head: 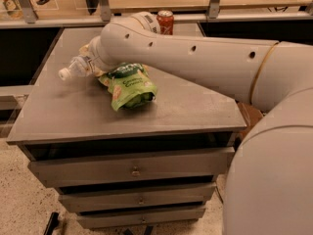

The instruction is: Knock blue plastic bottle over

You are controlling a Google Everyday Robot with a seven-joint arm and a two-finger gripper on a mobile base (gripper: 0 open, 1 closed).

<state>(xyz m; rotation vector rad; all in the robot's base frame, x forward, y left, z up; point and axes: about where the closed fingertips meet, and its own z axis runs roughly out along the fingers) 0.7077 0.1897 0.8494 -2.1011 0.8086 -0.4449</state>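
Note:
The blue plastic bottle (77,67) lies on its side at the left of the grey cabinet top (73,116). Its white cap (63,74) points left. Its far end is hidden behind my arm. My gripper (92,58) is at the end of the big white arm, right against the bottle's hidden end. The wrist (115,43) covers it. A green snack bag (129,86) lies just right of the bottle, under the arm.
A red cola can (165,21) stands upright at the back of the cabinet top, behind the arm. Drawers (132,170) make up the cabinet front. A shelf with railing posts (102,4) runs behind. My white body (274,180) fills the right.

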